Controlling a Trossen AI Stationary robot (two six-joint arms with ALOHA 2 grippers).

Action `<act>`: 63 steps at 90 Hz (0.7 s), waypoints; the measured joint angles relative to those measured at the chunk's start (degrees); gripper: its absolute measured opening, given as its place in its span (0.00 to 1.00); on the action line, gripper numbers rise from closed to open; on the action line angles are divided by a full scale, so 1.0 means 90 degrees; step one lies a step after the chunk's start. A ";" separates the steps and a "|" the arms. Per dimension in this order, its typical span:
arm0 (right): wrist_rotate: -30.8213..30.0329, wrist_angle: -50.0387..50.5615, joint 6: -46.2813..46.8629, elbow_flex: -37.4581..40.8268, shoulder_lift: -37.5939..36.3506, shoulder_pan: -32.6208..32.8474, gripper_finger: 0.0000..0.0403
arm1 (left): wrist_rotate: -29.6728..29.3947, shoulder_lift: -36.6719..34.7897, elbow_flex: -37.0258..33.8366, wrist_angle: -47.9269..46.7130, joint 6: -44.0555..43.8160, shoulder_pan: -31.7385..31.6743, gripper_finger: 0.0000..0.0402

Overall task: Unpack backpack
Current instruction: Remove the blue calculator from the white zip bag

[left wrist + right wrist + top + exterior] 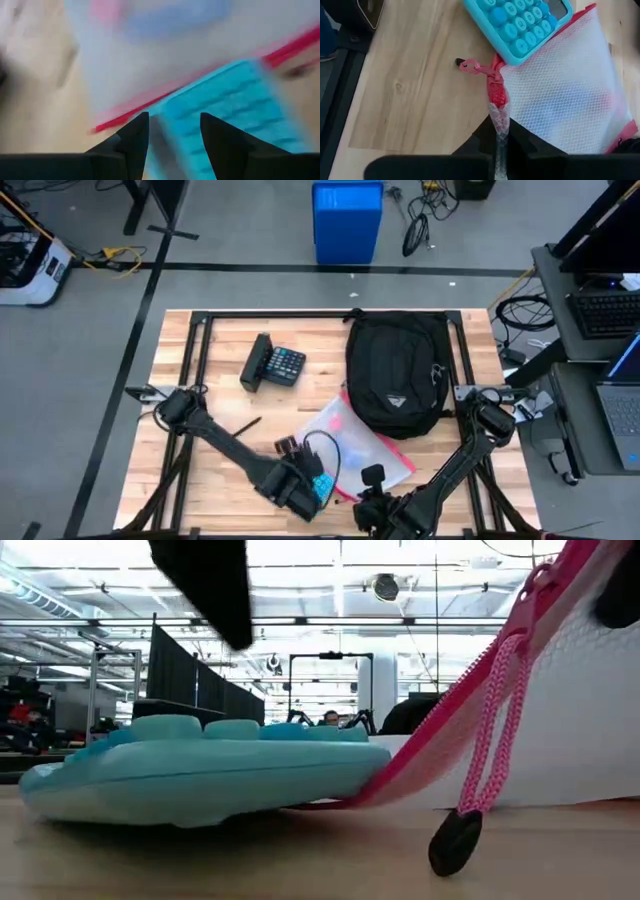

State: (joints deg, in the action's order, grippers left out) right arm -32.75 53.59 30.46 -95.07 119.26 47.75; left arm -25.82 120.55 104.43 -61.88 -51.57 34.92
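The black backpack (395, 375) lies at the table's far right, resting on its back. Nearer lies a white mesh pouch (365, 442) with a pink zipper. A teal calculator (200, 775) lies flat on the table with one end at the pouch's zipper edge (496, 64). My left gripper (175, 132) hangs open just above the calculator and touches nothing. At the table's near edge, my right gripper (500, 145) is shut on the pouch's near corner. My right gripper pinches the mesh pouch's corner (499, 125) between its two fingers, just beyond the end of the pink zipper. The mesh is bunched into a narrow strip there. That corner is raised off the table, so the zipper edge (500, 670) slopes upward; the pouch's remaining part lies on the wood.
A black calculator (275, 365) lies at the far left of the table. The pouch's pink zipper pull (455, 840) dangles to the tabletop. A blue bin (347, 220) stands on the floor beyond the table. Bare wood (220, 450) shows at the near left.
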 joint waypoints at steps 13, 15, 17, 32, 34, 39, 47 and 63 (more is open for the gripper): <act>-0.0002 0.0009 0.0019 0.0000 0.0000 -0.0002 0.00 | -0.0053 0.0000 0.0001 0.1529 0.0443 0.0358 0.41; -0.0002 0.0011 0.0019 0.0000 0.0000 -0.0002 0.00 | -0.0058 0.0024 0.0003 0.1789 0.0558 0.0407 0.41; -0.0002 0.0012 0.0019 0.0000 0.0000 -0.0002 0.00 | -0.0061 0.0059 0.0008 0.2050 0.0689 0.0437 0.41; -0.0002 0.0014 0.0044 0.0000 0.0000 0.0000 0.00 | 0.0012 0.0438 0.0013 0.3082 0.1458 0.0608 0.41; -0.0002 0.0015 0.0046 0.0000 0.0000 -0.0001 0.00 | 0.0050 0.0499 0.0012 0.3040 0.1448 0.0604 0.41; -0.0001 0.0014 0.0044 0.0000 0.0000 -0.0002 0.00 | 0.0093 0.0656 0.0008 0.2910 0.1380 0.0550 0.41; 0.0001 0.0020 0.0044 0.0000 0.0000 0.0000 0.00 | 0.0109 0.0889 0.0001 0.2854 0.1151 0.0461 0.41; 0.0005 0.0060 0.0043 0.0000 0.0000 0.0004 0.00 | 0.0257 0.1030 0.0003 0.3175 0.1096 0.0388 0.41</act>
State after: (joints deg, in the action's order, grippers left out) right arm -32.71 54.13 30.85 -95.07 119.26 47.78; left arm -23.51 129.82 104.47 -33.30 -41.70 38.42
